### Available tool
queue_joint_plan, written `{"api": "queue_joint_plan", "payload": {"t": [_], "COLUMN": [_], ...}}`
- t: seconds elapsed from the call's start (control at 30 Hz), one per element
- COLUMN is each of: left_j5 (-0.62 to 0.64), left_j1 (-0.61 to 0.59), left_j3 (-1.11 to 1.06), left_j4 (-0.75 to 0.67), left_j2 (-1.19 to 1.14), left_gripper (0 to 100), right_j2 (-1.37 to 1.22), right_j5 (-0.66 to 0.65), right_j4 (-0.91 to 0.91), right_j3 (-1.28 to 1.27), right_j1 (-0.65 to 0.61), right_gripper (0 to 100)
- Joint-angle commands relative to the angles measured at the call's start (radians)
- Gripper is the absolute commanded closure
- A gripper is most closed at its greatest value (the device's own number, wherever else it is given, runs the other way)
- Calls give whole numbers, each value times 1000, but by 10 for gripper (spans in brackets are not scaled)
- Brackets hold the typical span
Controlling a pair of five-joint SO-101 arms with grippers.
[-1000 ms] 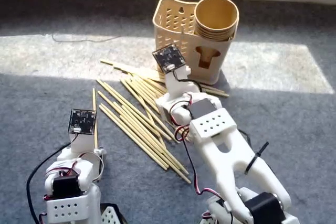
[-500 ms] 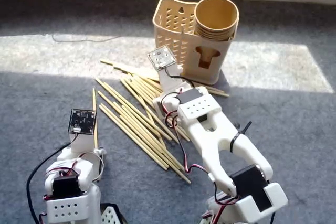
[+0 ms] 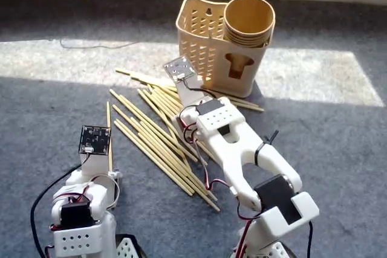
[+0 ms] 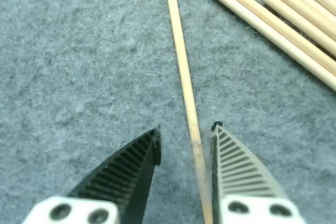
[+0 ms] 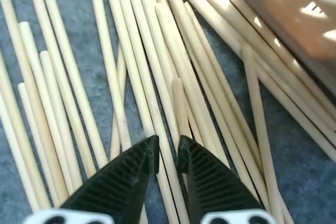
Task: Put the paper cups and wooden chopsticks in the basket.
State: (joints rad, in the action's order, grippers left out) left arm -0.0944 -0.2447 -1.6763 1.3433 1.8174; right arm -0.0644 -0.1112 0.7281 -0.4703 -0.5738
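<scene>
The cream basket [image 3: 205,43] stands at the back with a stack of paper cups [image 3: 249,19] inside it. Many wooden chopsticks [image 3: 160,137] lie fanned on the grey carpet in front of it. My right gripper [image 5: 167,150] hovers just over the chopsticks [image 5: 157,66] near the basket [image 5: 294,9], its fingers almost together and holding nothing. My left gripper [image 4: 186,135] is open low over the carpet, and a single chopstick [image 4: 181,61] lies between its fingers, close to the grey one. That lone chopstick [image 3: 109,134] lies left of the pile.
Bare grey carpet [image 3: 326,125] lies to the right of the arms, and a sunlit band [image 3: 72,61] crosses behind the pile. A thin wire [image 3: 91,45] lies at the back left. The right arm [image 3: 242,149] stretches across the pile's right end.
The right arm has swung left and lowered its wrist toward the chopsticks in front of the basket. The left arm has kept still.
</scene>
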Motion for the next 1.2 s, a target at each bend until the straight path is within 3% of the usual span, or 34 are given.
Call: {"api": "queue_joint_plan", "payload": {"t": [0.0, 1.17], "left_j5": [6, 6], "left_j1": [7, 7], "left_j3": [-21, -21], "left_j4": [5, 3], "left_j2": [7, 7], "left_gripper": [839, 839], "right_j2": [1, -110], "right_j5": [6, 5], "right_j4": [2, 4], "right_j3": [58, 61], "right_j1": [8, 51], "right_gripper": [929, 933]}}
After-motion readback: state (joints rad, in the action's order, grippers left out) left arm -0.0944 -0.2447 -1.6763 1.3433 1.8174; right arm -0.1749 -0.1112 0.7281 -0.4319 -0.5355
